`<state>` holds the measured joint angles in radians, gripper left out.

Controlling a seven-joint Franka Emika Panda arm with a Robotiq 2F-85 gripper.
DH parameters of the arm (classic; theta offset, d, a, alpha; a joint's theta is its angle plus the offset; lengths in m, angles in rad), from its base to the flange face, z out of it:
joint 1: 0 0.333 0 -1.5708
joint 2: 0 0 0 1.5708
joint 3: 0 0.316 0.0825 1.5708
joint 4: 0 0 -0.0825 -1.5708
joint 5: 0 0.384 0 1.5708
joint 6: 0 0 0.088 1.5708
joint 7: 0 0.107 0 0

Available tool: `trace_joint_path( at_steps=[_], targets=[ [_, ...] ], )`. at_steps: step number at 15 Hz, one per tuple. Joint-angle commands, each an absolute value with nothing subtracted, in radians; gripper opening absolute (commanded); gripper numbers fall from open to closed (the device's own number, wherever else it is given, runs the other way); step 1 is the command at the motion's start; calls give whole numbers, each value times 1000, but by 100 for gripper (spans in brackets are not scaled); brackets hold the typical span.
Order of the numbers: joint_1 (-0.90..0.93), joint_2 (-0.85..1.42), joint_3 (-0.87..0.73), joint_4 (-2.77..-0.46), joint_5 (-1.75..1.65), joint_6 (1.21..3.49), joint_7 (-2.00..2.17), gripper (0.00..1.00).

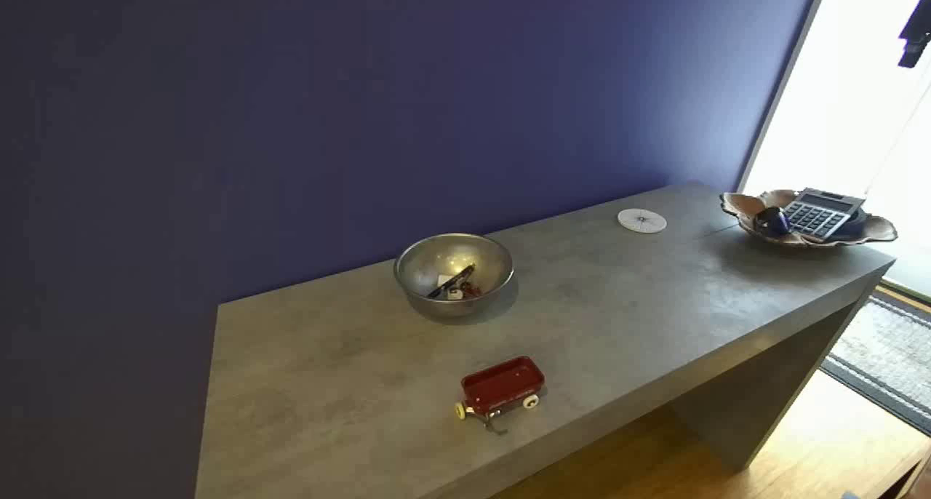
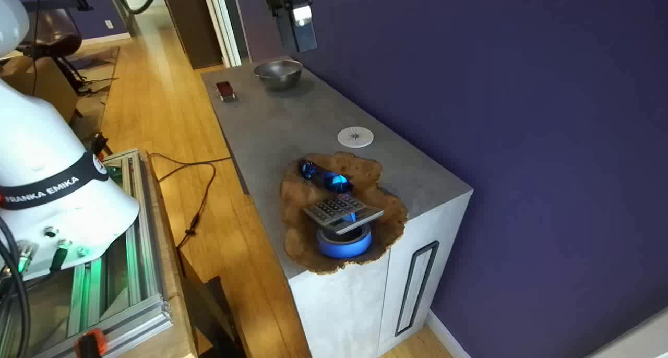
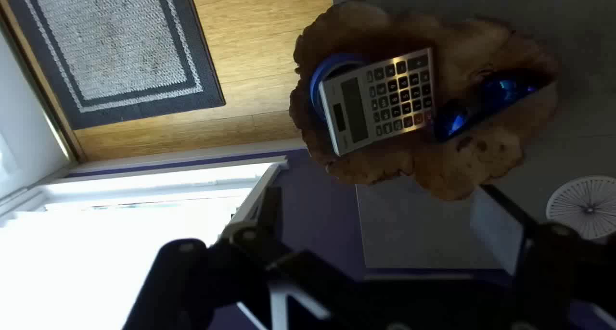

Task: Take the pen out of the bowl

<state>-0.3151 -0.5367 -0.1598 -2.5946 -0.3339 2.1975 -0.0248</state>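
The pen [image 1: 451,281] is a short, dark, slender stick. It lies slanted inside the silver metal bowl [image 1: 423,260], among small white and reddish items. The bowl stands near the wall on the grey table and also shows in an exterior view [image 2: 279,80], where its contents are hidden. My gripper [image 3: 385,219] is open and empty in the wrist view, its fingers wide apart. It is up in the air, away from the bowl, near the end with the wooden dish; it shows in both exterior views [image 2: 297,32] [image 1: 915,33]. Pen and bowl are out of the wrist view.
A small red wagon [image 1: 503,384] stands in front of the bowl. A white round coaster [image 1: 641,220] lies farther along the grey table [image 1: 327,368]. A wooden dish [image 2: 297,233] holds a calculator [image 2: 342,212], blue sunglasses [image 2: 326,176] and a blue ring-shaped thing [image 2: 344,247]. A purple wall runs behind.
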Motion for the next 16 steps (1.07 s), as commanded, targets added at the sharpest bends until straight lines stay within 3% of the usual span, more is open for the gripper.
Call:
trace_joint_path(
  at_steps=[1,8,16],
  targets=[
    [-307,-537,-167,-2593,-338,2194,-22,100],
    [-82,-441,-48,-2588,-266,2280,-71,100],
    [180,-102,177,-2432,-237,2443,-105,100]
  ],
)
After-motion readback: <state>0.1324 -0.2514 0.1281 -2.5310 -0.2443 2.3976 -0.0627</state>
